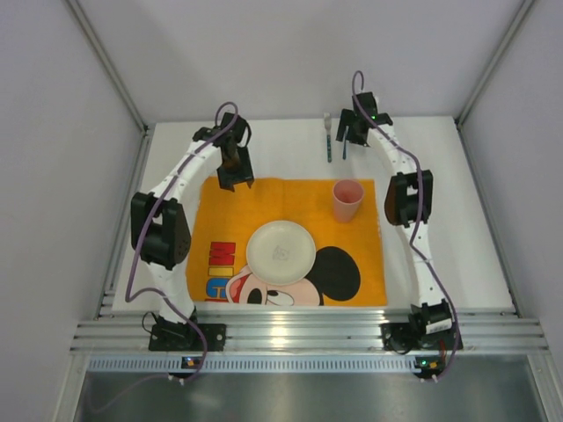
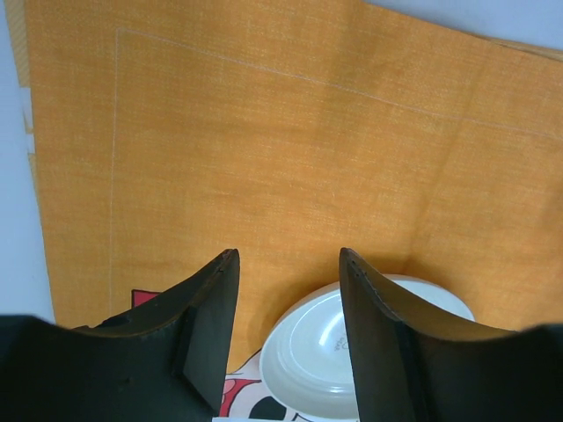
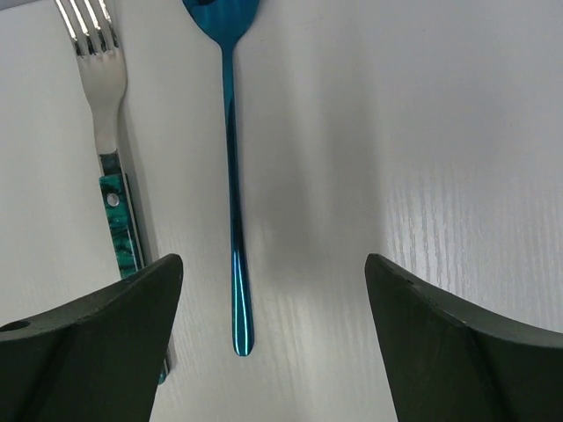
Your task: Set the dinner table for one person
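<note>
Entry, both arms out over the bench (image 1: 457,202).

L arm: left pincer (image 2: 288,259) is spread, nothing betw the fingers. It hangs over the far strip of the orange mat (image 2: 264,132), which lies flat on the bench. In wrist cam the white plate (image 2: 308,352) shows low in the gap; the finger on the view's right hides part of it. From top cam the plate sits on the mat, toward the arm bases from this pincer and well apart from it. Pink cup (image 1: 347,200) stands upright on the mat's far right corner area, off to this pincer's right, near the plate but not touching it.

R arm: right pincer (image 3: 274,264) also spread wide, holding nothing, over bare white bench beyond the mat's far edge. Blue spoon (image 3: 233,176) lies flat under it. Handle end lies inside the gap, closer to the finger on the view's left; bowl points away from the pincer. Fork (image 3: 110,158), green handle, lies just beside the spoon, approx parallel, tines away too; its handle end disappears behind that same finger. Can't tell how high the fingertips are above the surface; I see no contact w/ either utensil.

Bench itself: under both pincers, carries everything. Ribbed alu rail (image 1: 299,334) runs along its near edge by the arm bases.
</note>
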Controlling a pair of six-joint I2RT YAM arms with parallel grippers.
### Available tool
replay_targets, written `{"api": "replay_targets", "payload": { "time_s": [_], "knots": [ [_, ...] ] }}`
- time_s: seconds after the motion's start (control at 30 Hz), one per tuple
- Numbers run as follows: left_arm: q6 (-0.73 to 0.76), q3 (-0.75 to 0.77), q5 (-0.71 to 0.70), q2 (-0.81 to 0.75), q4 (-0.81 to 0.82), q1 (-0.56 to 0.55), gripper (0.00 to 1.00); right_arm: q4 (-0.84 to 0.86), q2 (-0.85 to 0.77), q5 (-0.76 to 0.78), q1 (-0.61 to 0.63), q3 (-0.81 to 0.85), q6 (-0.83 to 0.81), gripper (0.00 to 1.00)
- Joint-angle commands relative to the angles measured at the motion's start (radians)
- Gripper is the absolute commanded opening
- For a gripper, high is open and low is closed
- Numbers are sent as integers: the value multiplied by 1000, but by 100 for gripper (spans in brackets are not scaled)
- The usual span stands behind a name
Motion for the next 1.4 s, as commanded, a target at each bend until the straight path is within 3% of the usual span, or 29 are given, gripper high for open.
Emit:
{"api": "replay_targets", "payload": {
  "time_s": [0.0, 0.1, 0.3, 0.43, 0.57, 0.6, 0.7, 0.8, 1.37],
  "knots": [
    [26, 38, 15, 6, -27, 25, 54, 46, 30, 123, 38, 50, -40, 84],
    [34, 24, 29, -1, -25, 64, 54, 21, 50, 250, 57, 27, -83, 84],
    [32, -63, 66, -63, 6, 157, 53, -2, 59, 308, 81, 32, -81, 90],
    [32, -106, 81, -84, 23, 189, 53, -64, 68, 279, 43, 29, 15, 92],
    [43, -102, 86, -83, 27, 197, 52, -163, 70, 191, -15, 4, 133, 84],
    [43, -102, 86, -81, 29, 199, 52, -173, 55, 170, -44, -35, 156, 73],
    [43, -99, 86, -78, 29, 203, 52, -166, 58, 113, -65, -39, 193, 58],
    [42, -97, 86, -75, 29, 208, 52, -175, 71, 117, -57, -13, 180, 52],
    [38, -79, 80, -58, 18, 208, 52, -190, 111, -1, -26, 9, 103, 46]
  ]
}}
